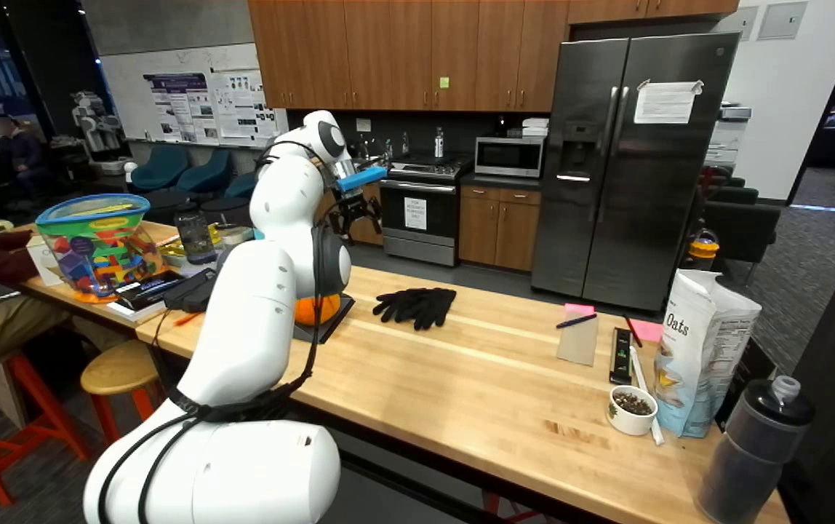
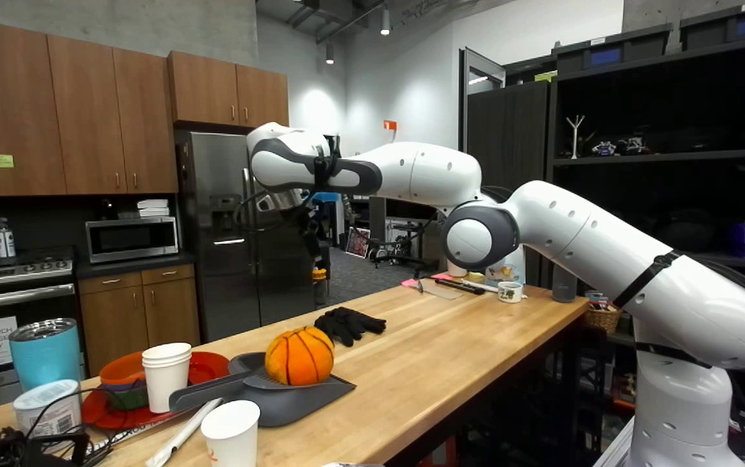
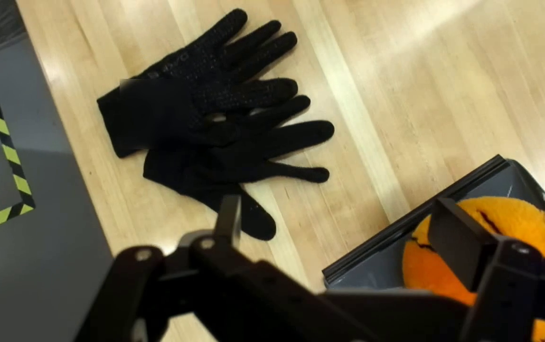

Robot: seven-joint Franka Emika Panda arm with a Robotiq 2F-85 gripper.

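Wrist view: gripper [image 3: 343, 225] spread wide along lower edge; black gloves [image 3: 220, 147], upper left; orange ball [image 3: 521, 221] in dustpan [image 3: 377, 266], lower right.

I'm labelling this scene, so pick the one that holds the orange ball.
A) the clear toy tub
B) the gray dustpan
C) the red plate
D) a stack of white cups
B: in an exterior view the orange ball sits in the gray dustpan, and the wrist view shows it inside the pan's edges.
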